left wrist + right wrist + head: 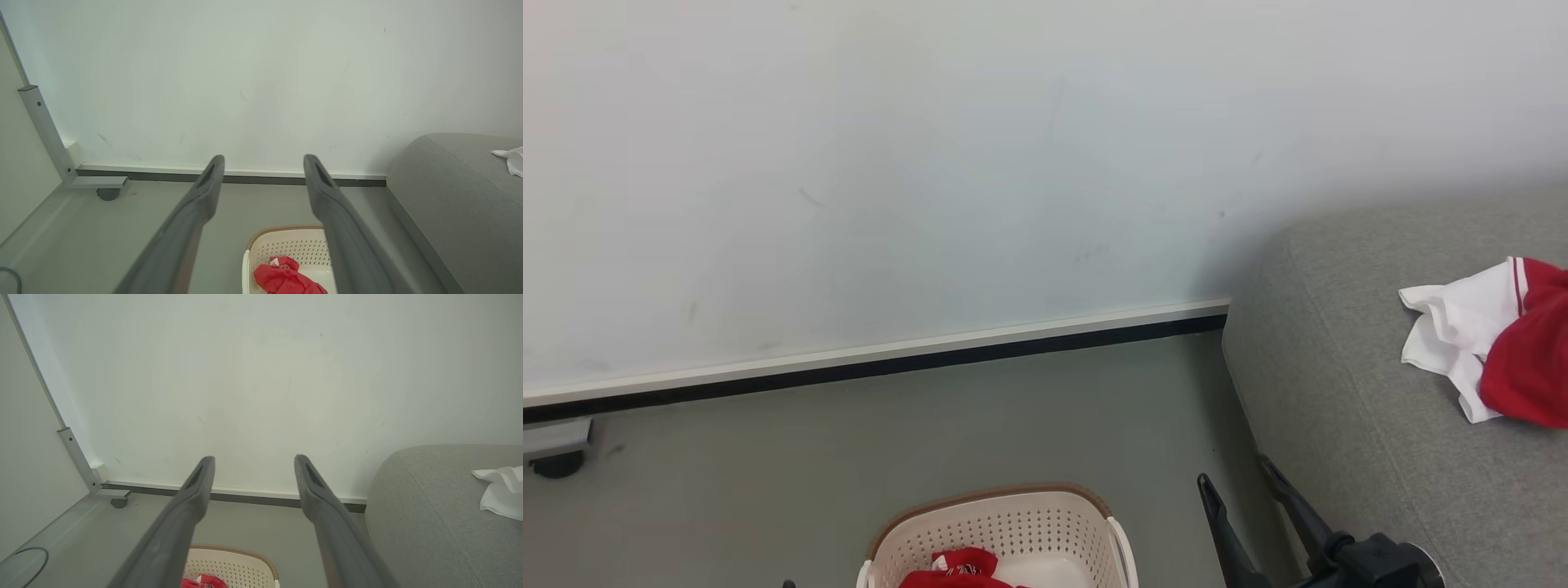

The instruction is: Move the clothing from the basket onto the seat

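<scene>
Our left gripper [263, 173] is open, with its two dark fingers well apart and nothing between them, and it points over the basket [282, 234]. Our right gripper [253, 469] is open and empty in the same way. In the head view it stands to the right of the basket, near the edge of the seat [1339, 392]. The basket stands on the grey floor [768, 490] in front of the white wall [931, 163], and a red garment [960, 569] lies crumpled inside it. To the right of the basket is the grey seat, and on it lies a second garment [1494, 343]. The head view shows the red body, the white part and a red stripe of this one, while in the wrist views we see its white corner. The wrist views also show a grey metal post [45, 126] with a small caster [108, 194], far to the left of the basket. The red garment carries a small printed mark, too small to read.
</scene>
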### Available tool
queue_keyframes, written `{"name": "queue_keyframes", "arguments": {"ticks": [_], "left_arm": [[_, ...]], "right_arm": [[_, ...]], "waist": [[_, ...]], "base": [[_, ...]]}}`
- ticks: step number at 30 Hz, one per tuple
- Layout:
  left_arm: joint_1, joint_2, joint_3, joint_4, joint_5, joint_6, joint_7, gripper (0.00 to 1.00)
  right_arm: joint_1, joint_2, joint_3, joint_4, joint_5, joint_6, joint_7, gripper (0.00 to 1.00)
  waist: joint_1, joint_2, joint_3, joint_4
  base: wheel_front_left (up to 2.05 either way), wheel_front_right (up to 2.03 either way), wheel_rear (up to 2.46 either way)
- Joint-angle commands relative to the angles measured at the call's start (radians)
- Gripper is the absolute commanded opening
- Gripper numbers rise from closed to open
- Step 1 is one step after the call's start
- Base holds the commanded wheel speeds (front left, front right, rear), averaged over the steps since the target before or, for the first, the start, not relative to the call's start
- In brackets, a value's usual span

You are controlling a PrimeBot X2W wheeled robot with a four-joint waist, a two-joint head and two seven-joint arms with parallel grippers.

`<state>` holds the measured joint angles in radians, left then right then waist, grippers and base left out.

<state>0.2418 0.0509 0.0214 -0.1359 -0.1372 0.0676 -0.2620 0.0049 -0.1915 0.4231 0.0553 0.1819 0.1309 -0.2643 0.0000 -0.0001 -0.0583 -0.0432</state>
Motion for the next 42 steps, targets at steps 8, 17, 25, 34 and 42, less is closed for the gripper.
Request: {"name": "queue_keyframes", "arguments": {"ticks": [8, 17, 25, 34, 42], "left_arm": [[0.014, 0.0, 0.009, 0.032, -0.01, -0.018, -0.003, 1.0], [0.003, 0.0, -0.005, 0.042, -0.015, -0.015, -0.003, 1.0], [-0.001, 0.0, -0.017, 0.051, -0.011, -0.018, -0.003, 1.0], [0.001, 0.0, -0.017, 0.055, -0.015, -0.022, -0.003, 1.0], [-0.02, 0.0, -0.028, 0.063, -0.03, -0.05, -0.003, 1.0]], "right_arm": [[0.013, 0.009, 0.007, 0.01, -0.013, 0.0, -0.001, 1.0], [0.019, 0.003, 0.011, 0.012, -0.016, 0.0, -0.001, 1.0], [0.023, -0.001, 0.013, 0.01, -0.013, 0.0, -0.001, 1.0], [0.025, 0.002, 0.011, 0.011, -0.008, 0.0, -0.001, 1.0], [0.006, 0.003, -0.004, 0.008, -0.01, 0.0, -0.001, 1.0]], "waist": [[0.0, 0.0001, -0.013, -0.01], [0.0, 0.0001, -0.017, -0.002], [0.0, 0.0001, -0.02, 0.007], [0.0, 0.0001, -0.018, 0.01], [0.0, 0.0001, 0.009, 0.01]], "base": [[0.0, 0.0, 0.0], [0.0, 0.0, 0.0], [0.0, 0.0, 0.0], [0.0, 0.0, 0.0], [0.0, 0.0, 0.0]]}}
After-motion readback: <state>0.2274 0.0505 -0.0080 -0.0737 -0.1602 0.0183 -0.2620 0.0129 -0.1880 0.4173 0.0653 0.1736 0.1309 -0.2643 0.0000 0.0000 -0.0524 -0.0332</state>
